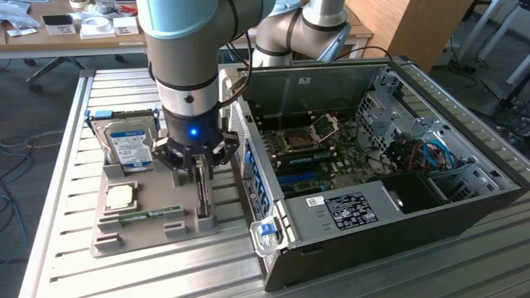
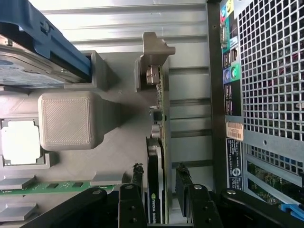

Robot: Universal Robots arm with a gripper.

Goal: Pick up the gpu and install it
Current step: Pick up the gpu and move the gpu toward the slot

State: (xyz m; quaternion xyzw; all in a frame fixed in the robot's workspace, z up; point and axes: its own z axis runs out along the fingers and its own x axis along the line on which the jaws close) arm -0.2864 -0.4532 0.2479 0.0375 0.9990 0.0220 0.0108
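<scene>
Okay so, my end effector (image 1: 195,175) sits straight over the gpu (image 1: 201,200), which stands on edge in its slot of the grey holder (image 1: 124,239) on the desk (image 1: 49,261); in the exterior view the card's long axis runs 12 to 6 o'clock, and my fingers (image 2: 137,178) straddle it across that line, one at 9 and one at 3; the jaws are partly open with a sliver of gap on each side, so I'd say nothing is gripped yet; the open case (image 1: 389,242) lies at 3 o'clock from the holder; writing-wise, the black cooler carries what looks like an Nvidia mark; the hard drive (image 1: 131,149) has a blue label, but I can't read it.
</scene>
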